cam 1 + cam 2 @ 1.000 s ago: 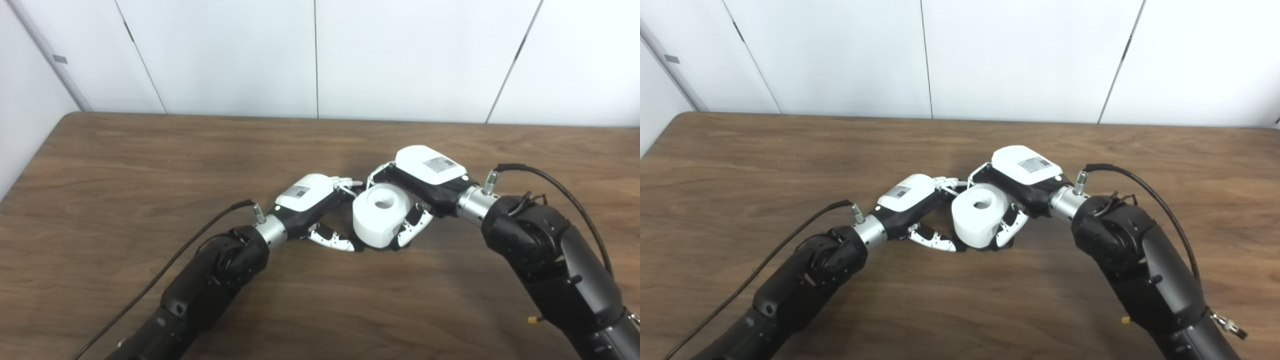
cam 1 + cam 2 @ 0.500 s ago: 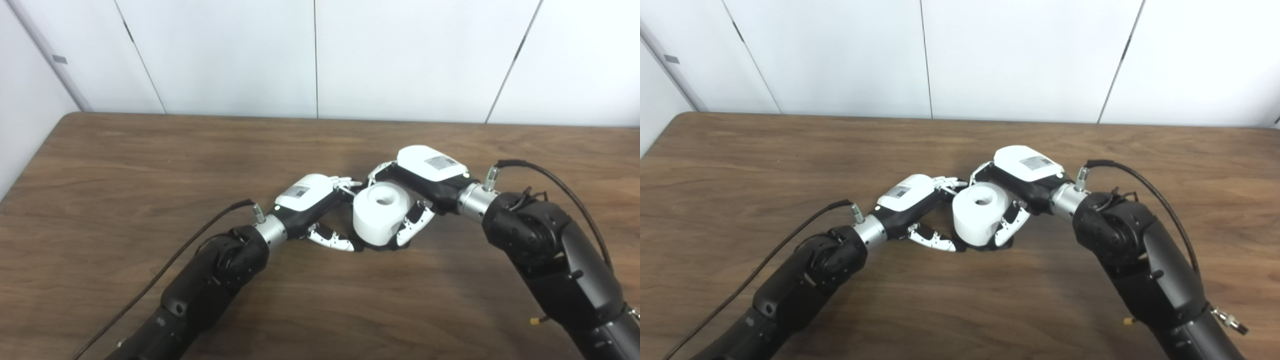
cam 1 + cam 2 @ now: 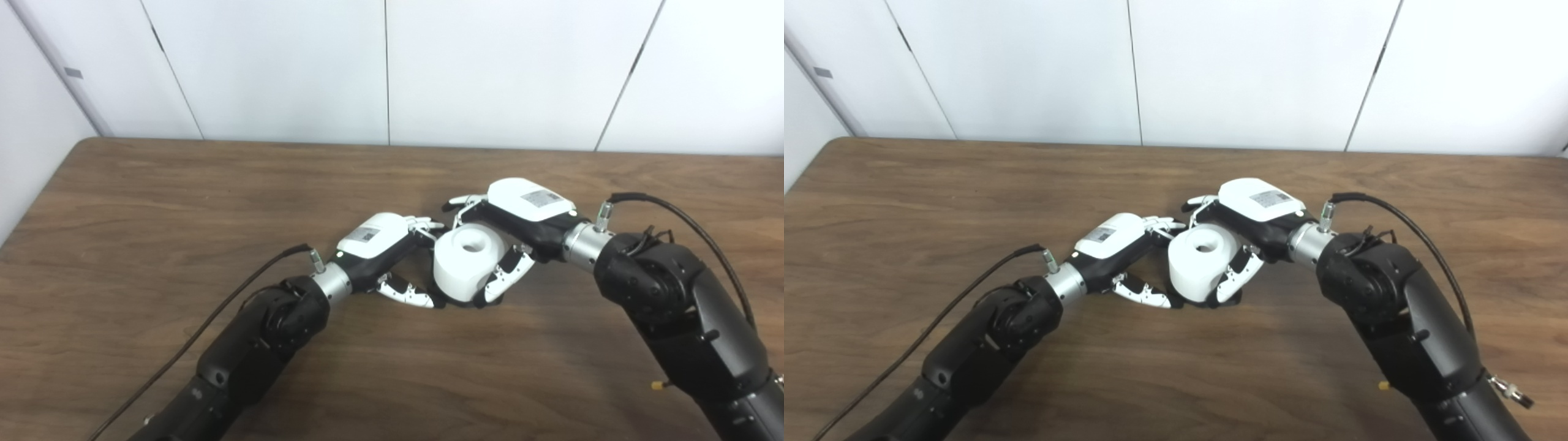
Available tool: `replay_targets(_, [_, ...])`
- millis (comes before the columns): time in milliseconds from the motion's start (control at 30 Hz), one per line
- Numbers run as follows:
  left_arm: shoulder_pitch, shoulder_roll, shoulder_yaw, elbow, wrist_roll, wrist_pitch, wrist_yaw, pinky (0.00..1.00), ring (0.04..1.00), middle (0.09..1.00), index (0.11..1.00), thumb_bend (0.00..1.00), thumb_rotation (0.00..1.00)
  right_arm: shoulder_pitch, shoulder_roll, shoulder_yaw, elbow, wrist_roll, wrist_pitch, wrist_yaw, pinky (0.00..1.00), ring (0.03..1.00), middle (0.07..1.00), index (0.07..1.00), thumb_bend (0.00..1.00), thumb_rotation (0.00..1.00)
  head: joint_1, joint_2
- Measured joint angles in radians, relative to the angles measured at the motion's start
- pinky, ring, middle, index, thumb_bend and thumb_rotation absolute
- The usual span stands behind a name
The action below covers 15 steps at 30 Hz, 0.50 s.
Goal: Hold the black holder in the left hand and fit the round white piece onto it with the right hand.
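The round white piece (image 3: 468, 263), a thick cylinder with a hole in its top, stands upright in the middle of the table. Under it only a dark sliver of the black holder (image 3: 458, 303) shows; the rest is hidden. My left hand (image 3: 383, 245) reaches in from the left, its thumb and fingers closed around the base at the holder. On the right side is my right hand (image 3: 520, 211). Its fingers (image 3: 460, 201) stretch out behind the piece, apart from it, while its thumb (image 3: 505, 277) lies along the white side.
The brown wooden table (image 3: 184, 202) stretches around both hands, with white wall panels (image 3: 392, 67) behind its far edge. A black cable (image 3: 674, 220) loops from the right wrist, another (image 3: 245, 285) trails from the left wrist.
The right hand's fingers have straightened and lifted off the back of the white piece, and the right forearm has shifted slightly right. The left hand and the piece have stayed put.
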State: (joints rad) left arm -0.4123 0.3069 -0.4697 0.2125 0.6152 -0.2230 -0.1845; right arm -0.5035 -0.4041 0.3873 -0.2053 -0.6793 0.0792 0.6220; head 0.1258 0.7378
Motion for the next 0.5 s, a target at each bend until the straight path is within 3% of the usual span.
replay_targets(500, [0.000, 0.000, 0.000, 0.001, 0.001, -0.004, 0.002, 0.90, 0.914, 0.883, 0.486, 0.52, 0.06, 0.014, 0.001, -0.029, -0.019, 0.016, 0.004, -0.007, 0.79, 0.840, 0.904, 0.996, 0.91, 0.26, -0.002, 0.000])
